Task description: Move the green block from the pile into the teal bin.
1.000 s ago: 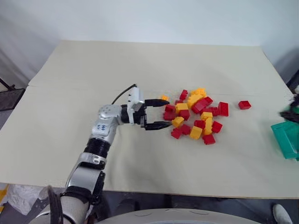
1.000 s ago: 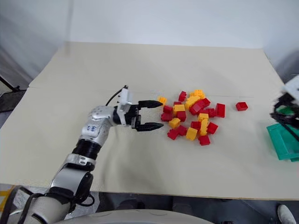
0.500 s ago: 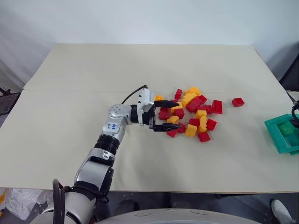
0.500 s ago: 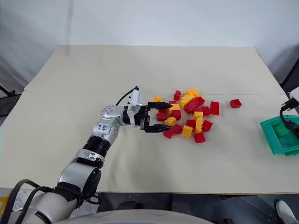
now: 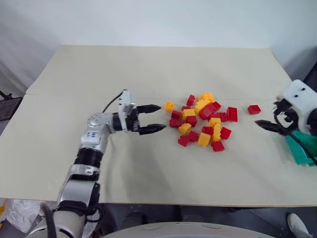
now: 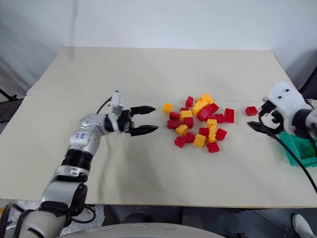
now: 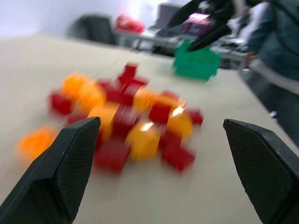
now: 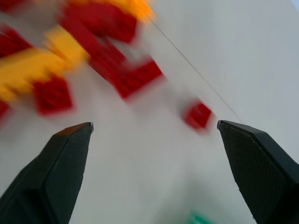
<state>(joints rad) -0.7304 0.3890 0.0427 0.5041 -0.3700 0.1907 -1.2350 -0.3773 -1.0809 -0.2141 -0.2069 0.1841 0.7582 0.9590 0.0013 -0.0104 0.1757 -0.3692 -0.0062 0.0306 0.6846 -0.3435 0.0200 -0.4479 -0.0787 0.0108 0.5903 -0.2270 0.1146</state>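
The pile [image 5: 203, 124] of red and yellow bricks lies right of the table's middle. My left gripper [image 5: 161, 117] hovers just left of it, pointing at it, open and empty, apart from the bricks. At the right edge stands the teal bin [image 5: 303, 151], partly covered by my right arm. My right gripper [image 6: 256, 117] is in front of the bin on the pile's side, open with nothing between its fingers [image 8: 60, 168]. The left wrist view shows the bin [image 7: 196, 63] beyond the pile. The green block is hidden.
A lone red brick [image 5: 254, 109] lies between the pile and my right gripper. A single yellow brick [image 5: 169, 106] sits at the pile's left edge, near my left fingertips. A person [image 7: 275, 42] stands beyond the table's right side.
My left gripper has drawn back leftward from the pile's edge, still open. My right arm has swung in from over the bin toward the pile and now covers the bin's inside.
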